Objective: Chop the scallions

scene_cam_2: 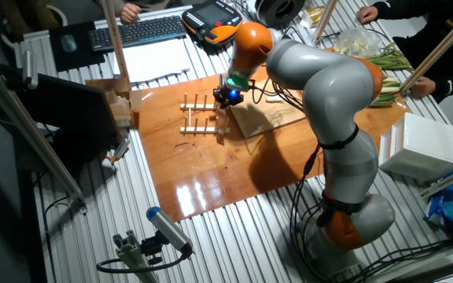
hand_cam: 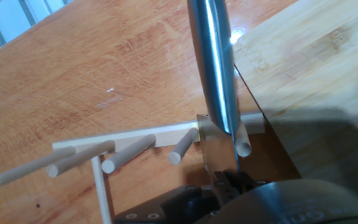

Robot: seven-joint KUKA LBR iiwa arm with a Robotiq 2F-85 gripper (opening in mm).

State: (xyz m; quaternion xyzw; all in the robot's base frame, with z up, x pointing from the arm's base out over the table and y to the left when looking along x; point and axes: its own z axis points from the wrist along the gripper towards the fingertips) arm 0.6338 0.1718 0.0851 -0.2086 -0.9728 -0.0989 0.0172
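Pale scallions (scene_cam_2: 273, 99) seemingly on board (scene_cam_2: 262, 119), apart from knife (hand_cam: 216, 74) over peg rack (hand_cam: 129, 142)

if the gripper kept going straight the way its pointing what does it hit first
Probably the wooden peg rack. In the hand view the gripper points down, and the knife blade it carries sits right over the rack's rail, beside the cutting board edge. Depth is unclear, so the blade may meet the board edge instead.

fixed high overview; hand close on rack (hand_cam: 114, 152).
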